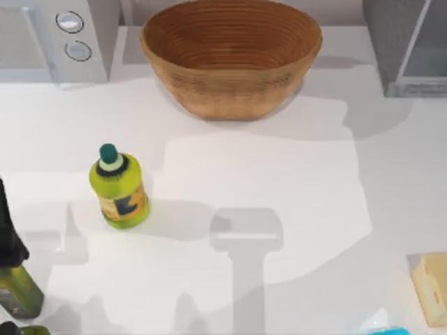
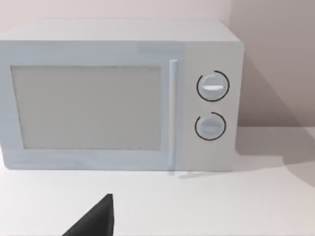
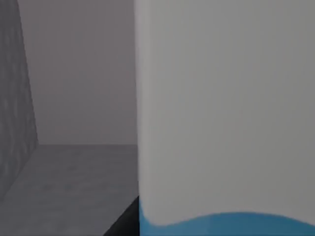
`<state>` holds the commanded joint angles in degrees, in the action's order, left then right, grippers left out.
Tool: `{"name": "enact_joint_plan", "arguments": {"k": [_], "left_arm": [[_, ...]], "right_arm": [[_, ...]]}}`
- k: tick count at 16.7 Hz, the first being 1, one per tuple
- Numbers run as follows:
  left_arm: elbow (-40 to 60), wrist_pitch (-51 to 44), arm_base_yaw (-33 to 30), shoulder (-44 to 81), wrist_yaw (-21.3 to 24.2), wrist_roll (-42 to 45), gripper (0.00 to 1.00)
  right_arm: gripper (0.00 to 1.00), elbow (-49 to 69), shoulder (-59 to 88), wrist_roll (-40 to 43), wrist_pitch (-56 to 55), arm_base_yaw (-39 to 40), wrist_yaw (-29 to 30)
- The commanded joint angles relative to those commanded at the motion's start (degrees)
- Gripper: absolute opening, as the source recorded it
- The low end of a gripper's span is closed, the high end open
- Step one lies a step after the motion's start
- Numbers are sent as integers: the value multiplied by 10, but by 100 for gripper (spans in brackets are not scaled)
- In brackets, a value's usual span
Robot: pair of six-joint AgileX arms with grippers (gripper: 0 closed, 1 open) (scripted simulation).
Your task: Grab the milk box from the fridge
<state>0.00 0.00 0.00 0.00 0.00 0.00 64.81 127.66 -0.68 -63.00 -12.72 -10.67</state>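
Observation:
The milk box (image 3: 226, 108) stands very close in the right wrist view, a white face with a blue band along its lower edge. It sits inside the fridge, whose grey speckled inner wall (image 3: 15, 98) and floor lie beside it. A dark part of my right gripper (image 3: 124, 223) shows against the carton's lower corner. From above, the fridge (image 1: 391, 42) stands at the table's back right with its pale glassy door panel (image 1: 427, 49). My left arm (image 1: 12, 272) is parked at the front left edge.
A light grey appliance with two knobs (image 1: 70, 35) stands at the back left, and a woven basket (image 1: 230, 56) at the back middle. A yellow-green bottle (image 1: 120, 187) stands at left. A tan block (image 1: 431, 286) and a cyan shape (image 1: 384, 329) lie at the front right.

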Motion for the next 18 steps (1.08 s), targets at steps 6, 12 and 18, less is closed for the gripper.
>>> {"name": "enact_joint_plan", "arguments": {"k": [6, 12, 18], "left_arm": [[0, 0, 0, 0, 0, 0, 100], [0, 0, 0, 0, 0, 0, 100], [0, 0, 0, 0, 0, 0, 100]], "right_arm": [[17, 0, 0, 0, 0, 0, 0], [0, 0, 0, 0, 0, 0, 0], [0, 0, -3, -1, 2, -2, 0]]}}
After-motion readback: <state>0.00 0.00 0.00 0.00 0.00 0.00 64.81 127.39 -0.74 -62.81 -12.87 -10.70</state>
